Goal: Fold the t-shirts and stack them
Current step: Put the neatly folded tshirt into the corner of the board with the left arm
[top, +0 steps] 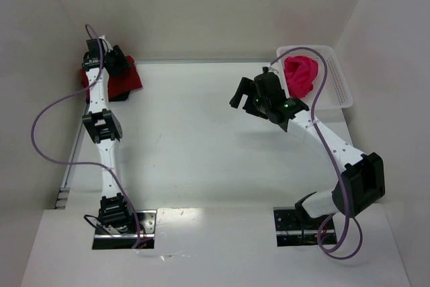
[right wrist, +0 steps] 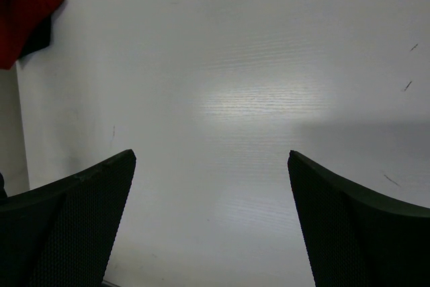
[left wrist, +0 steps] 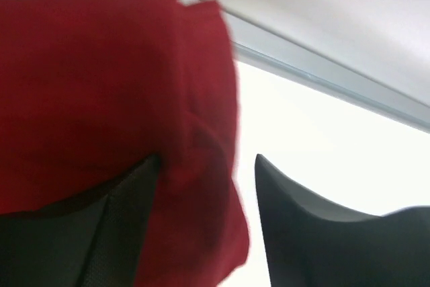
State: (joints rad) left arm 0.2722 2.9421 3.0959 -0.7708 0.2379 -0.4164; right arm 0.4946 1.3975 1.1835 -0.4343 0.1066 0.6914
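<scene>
Mid-table, the right gripper [right wrist: 211, 156] is hovering over the table [top: 201, 146], fingers [right wrist: 67, 220] spread wide, holding nothing. In the far-left corner, the left gripper [left wrist: 207, 159] is straddling a hanging fold of the red shirt [left wrist: 101, 85], its fingers apart, not yet pinching. Far right, the pink shirt [top: 300, 75] is sitting bunched in the basket [top: 339, 92]. Both are looking soft, light and floppy; I'd be grabbing a hem or shoulder edge.

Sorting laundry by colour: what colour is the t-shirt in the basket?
Bright magenta-pink; the t-shirt shows best in the top external view.
</scene>
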